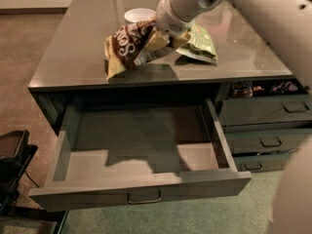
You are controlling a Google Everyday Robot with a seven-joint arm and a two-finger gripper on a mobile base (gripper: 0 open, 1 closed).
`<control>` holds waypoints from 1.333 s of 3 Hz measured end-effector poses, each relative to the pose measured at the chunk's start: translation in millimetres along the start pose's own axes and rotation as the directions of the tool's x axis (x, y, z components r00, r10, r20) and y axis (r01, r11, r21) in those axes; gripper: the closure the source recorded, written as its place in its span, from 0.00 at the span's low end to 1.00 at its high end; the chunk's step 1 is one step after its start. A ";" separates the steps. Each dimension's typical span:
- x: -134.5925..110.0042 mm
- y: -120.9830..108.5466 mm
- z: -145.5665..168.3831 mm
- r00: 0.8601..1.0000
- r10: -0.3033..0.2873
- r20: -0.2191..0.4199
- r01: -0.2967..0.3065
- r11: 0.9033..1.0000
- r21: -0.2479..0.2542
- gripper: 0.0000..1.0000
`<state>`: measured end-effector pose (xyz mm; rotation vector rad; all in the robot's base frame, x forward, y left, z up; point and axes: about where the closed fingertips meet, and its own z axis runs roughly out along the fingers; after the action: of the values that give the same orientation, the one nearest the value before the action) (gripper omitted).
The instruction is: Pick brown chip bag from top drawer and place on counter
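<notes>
Holding the brown chip bag (127,47) by one end, my gripper (165,39) hangs just in front of the white bowl (139,15). My fingers are pinched shut on the crinkled foil. The rest of the bag droops away from the bowl, toward the front of the counter (73,48). I cannot tell whether its low end touches the glossy top or hangs just above it.

That is my first worry. If the bag is in the air when I let go, it drops and tips. The surface looks slick, so the foil could slide forward, away from the bowl, and go over the edge. The top drawer (141,145) stands pulled out and empty below that edge, so the bag could land back inside it.

My grip is the second risk. I have only one end of the wrinkled foil, and the weight hangs to one side. A quick move could pull it out of my fingers early.

The neighbours are the third. The bowl is just behind the bag, so a swing backward could knock it. The green chip bag (201,44) lies to the right of the bowl, close beside my wrist. Spreading my fingers or turning there could shove it.
</notes>
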<state>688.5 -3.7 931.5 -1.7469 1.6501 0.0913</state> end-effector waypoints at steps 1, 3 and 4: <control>-1.6 -14.1 26.2 0.999 0.000 0.044 0.001 1.000 -0.016 1.00; 0.9 -25.3 48.8 0.997 0.000 0.071 0.002 1.000 -0.024 0.81; 0.9 -25.3 48.8 0.997 0.000 0.071 0.002 1.000 -0.024 0.58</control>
<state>731.4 19.6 906.2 -1.7424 1.6030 0.1723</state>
